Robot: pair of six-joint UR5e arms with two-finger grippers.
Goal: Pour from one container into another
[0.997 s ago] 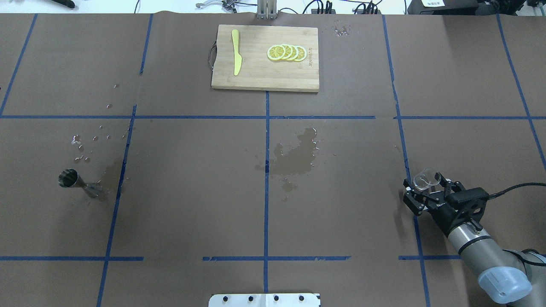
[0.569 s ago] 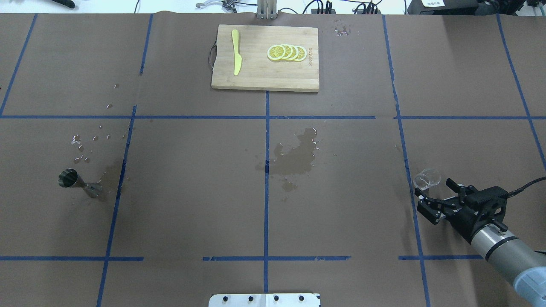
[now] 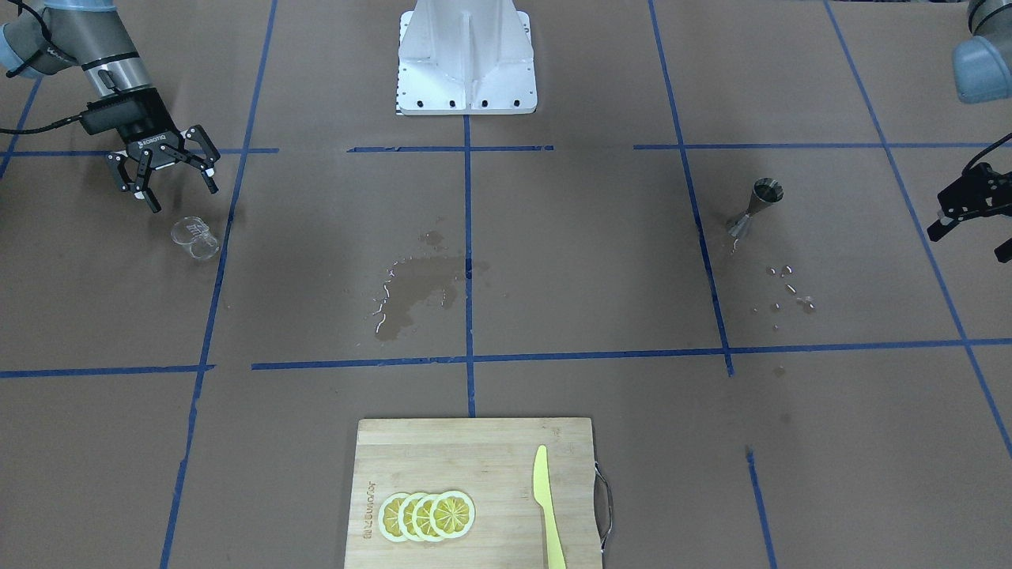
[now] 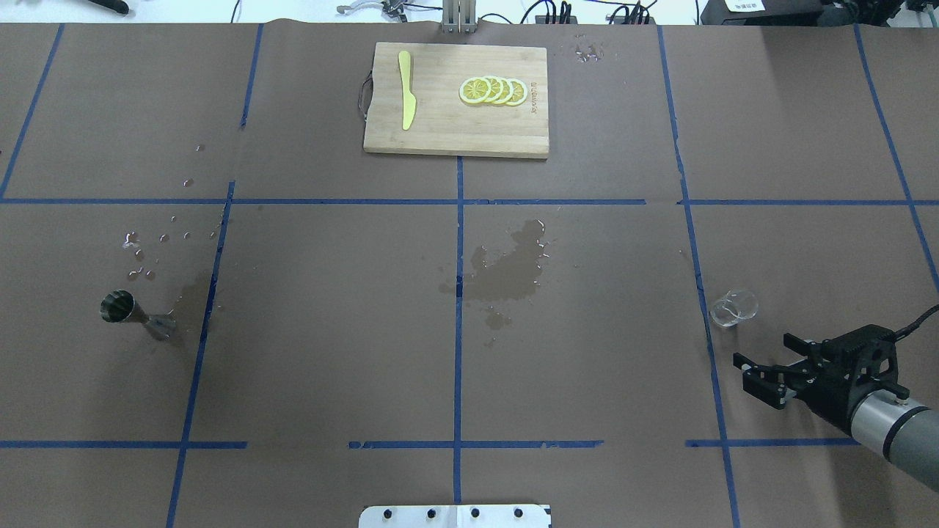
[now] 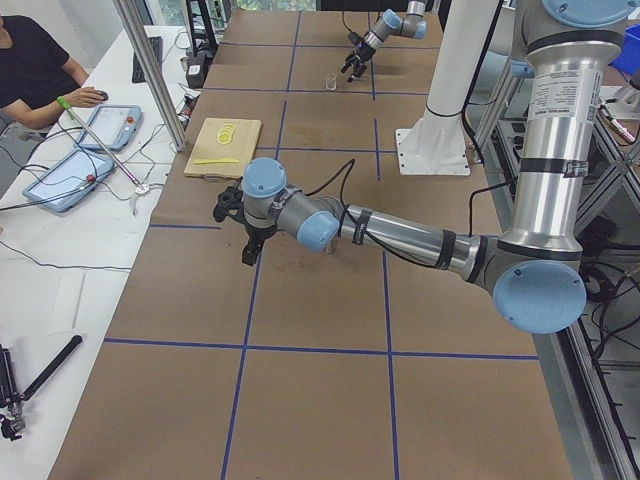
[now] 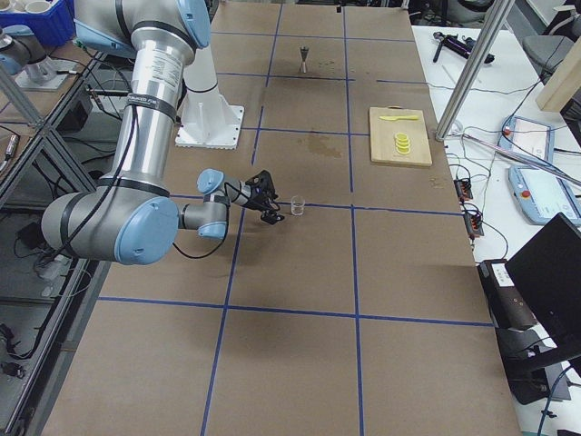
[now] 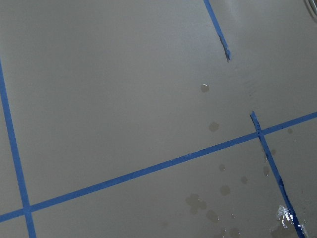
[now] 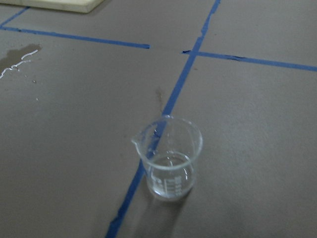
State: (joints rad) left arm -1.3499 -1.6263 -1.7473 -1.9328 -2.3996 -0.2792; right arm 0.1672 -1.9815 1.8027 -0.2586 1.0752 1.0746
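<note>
Our right tool (image 3: pixel 183 197), jaws spread wide and empty, has backed off from the beaker (image 3: pixel 195 237), which stands alone on the counter (image 4: pixel 587 367).

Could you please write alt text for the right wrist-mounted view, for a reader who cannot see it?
A small clear glass beaker with a spout stands upright on a brown paper-covered table, just beside a blue tape line, and seems to hold a little clear liquid. A wet patch lies at the upper left, near a wooden board.

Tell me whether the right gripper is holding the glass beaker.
No, the glass beaker stands free, apart from the open right gripper.
</note>
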